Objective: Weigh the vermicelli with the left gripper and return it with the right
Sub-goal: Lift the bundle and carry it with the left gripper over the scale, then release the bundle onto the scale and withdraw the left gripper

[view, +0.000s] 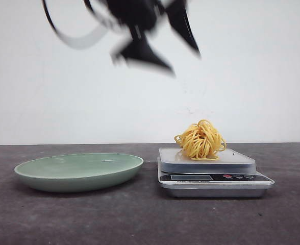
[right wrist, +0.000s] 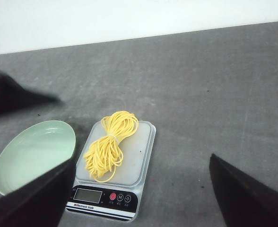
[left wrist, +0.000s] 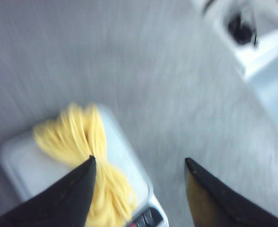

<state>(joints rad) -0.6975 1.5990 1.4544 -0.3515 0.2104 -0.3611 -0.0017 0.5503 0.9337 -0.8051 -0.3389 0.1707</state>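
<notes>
Dark grey desk (view: pixel 140 219) carries all items. Pale green plate (view: pixel 78 171) on left, just beside silver scale (view: pixel 211 176). Yellow vermicelli (view: pixel 200 139) bundle lies on scale platform. Left pincer (left wrist: pixel 139 163) blurred, high above scale, fingers spread apart, holding nothing. Right pincer (right wrist: pixel 141 168) raised over desk, fingers wide apart, empty.
</notes>
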